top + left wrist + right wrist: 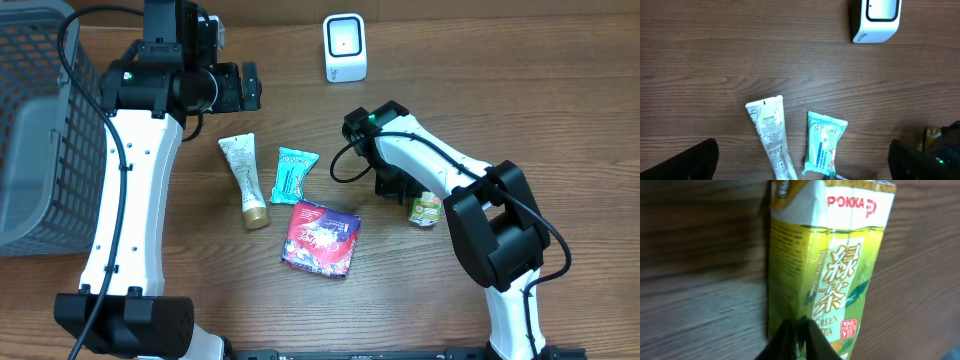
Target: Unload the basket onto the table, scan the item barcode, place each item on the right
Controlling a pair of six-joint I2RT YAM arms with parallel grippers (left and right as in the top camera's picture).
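at the pick-up step — nothing up at the scanner (345, 47) yet. standing upright on the surface (520, 90), just beside the right arm and well apart from the scanner: the carton (425, 209). right hand (796, 339) pinched together at the carton's near end; cannot tell whether a seam is caught between the tips. left hand (247, 88) spread wide, holding nothing, above the tube (245, 180) and packet (295, 172). next, by judgement: confirm the grip, lift, turn the barcode toward the scanner — barcode side not in view.
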